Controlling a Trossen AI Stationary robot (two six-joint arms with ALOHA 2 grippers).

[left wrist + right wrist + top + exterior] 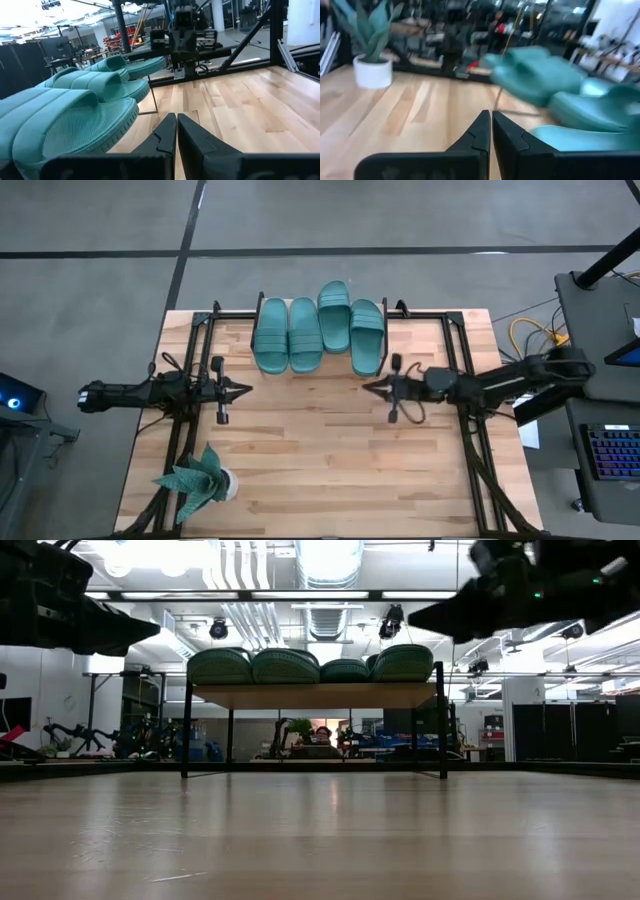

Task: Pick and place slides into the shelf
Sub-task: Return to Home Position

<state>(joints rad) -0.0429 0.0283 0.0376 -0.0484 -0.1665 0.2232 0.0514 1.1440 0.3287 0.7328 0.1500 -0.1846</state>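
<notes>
Several teal slides [304, 333] lie side by side, soles down, on the shelf [315, 695] at the table's far edge; one of them [334, 315] reaches farther back than the others. The low view shows them in a row [285, 666] on the shelf's wood plank. My left gripper [248, 389] is shut and empty at mid-table left, pointing level toward the right, near the leftmost slide [60, 120]. My right gripper [366, 387] is shut and empty, pointing level toward the left, just in front of the rightmost slide [367, 335].
A teal plant in a white pot [200, 480] stands at the table's near left corner. Black frame rails [470, 410] run along both sides of the table. Bare wood lies between the grippers and toward the near edge. A person [322, 735] sits in the room behind.
</notes>
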